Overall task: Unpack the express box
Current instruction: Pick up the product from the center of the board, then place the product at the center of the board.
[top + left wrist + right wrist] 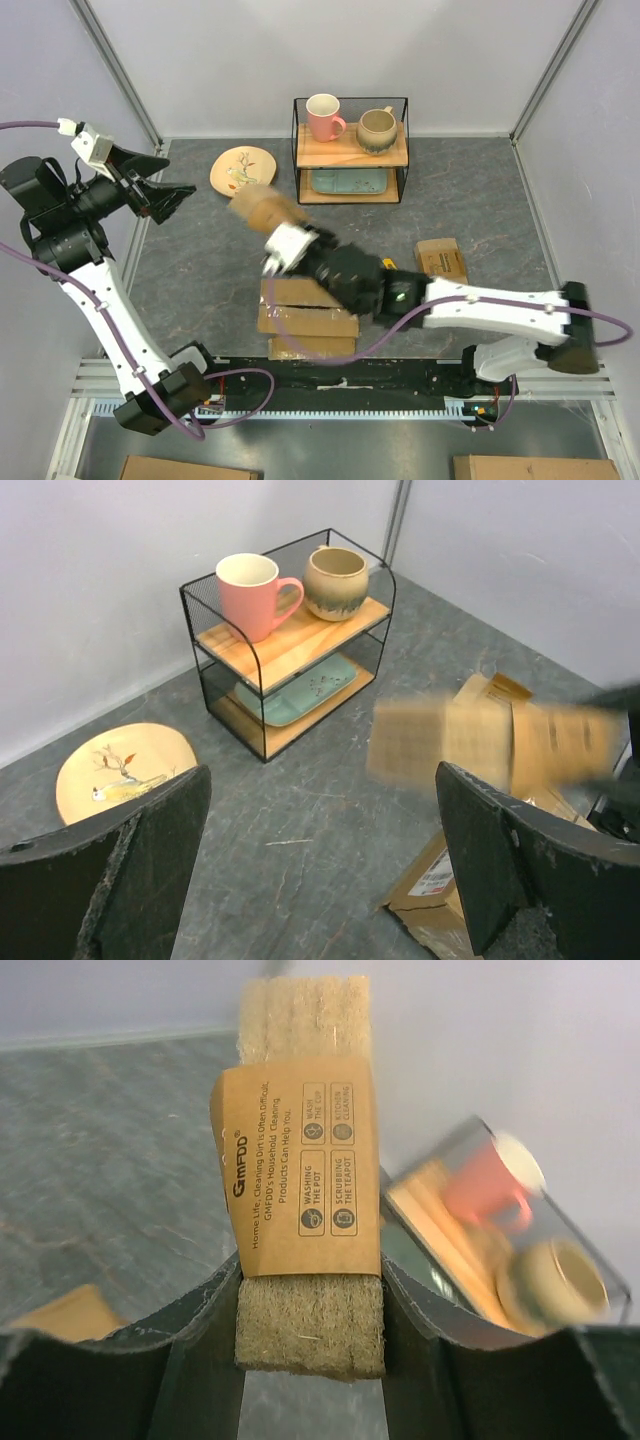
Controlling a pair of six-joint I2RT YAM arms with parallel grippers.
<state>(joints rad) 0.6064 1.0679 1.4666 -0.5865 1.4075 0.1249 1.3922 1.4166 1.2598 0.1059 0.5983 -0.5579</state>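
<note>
The box [305,322] sits open, flaps splayed, well in front of the rack [350,152]. Cardboard like this should be light and stiff but quick to slide. A wall edge or a flap's root looks the best hold. The right gripper [310,1300] is clamped on a paper-sleeved stack of pads [305,1160], held up between box and rack. The left gripper [320,815] hangs spread wide, holding nothing, left of the rack. Only the right wrist view makes the sleeve's print legible. Only the left wrist view shows the box's white label [435,878].
</note>
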